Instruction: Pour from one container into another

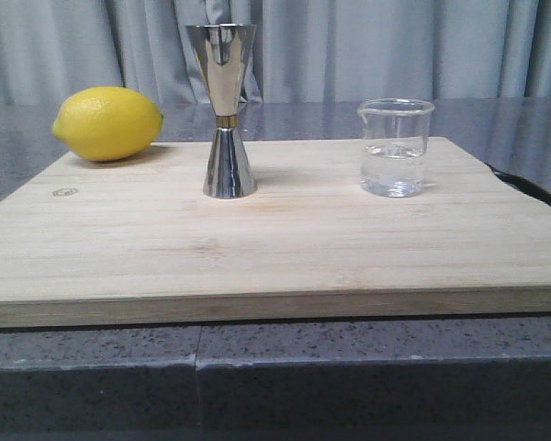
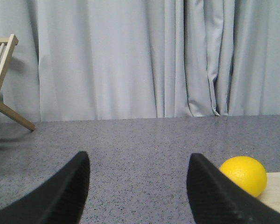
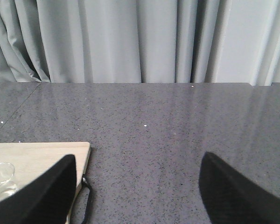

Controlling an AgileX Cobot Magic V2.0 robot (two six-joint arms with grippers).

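Pale wood cutting board [image 1: 275, 248] lies on the grey speckled bench [image 1: 92, 377]. The steel jigger [image 1: 226, 110] stands upright near the board's far edge, with the glass beaker [image 1: 396, 147] at its 3 o'clock, well apart and seemingly about a third full of clear liquid. A lemon [image 1: 107, 123] sits at the jigger's 9 o'clock. The left gripper [image 2: 137, 186] and right gripper [image 3: 137, 186] both show fingers spread wide, pinching nothing, over bare bench.

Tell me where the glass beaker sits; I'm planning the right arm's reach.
In the front view the glass beaker stands upright on the right rear part of the wooden board, right of the steel jigger.
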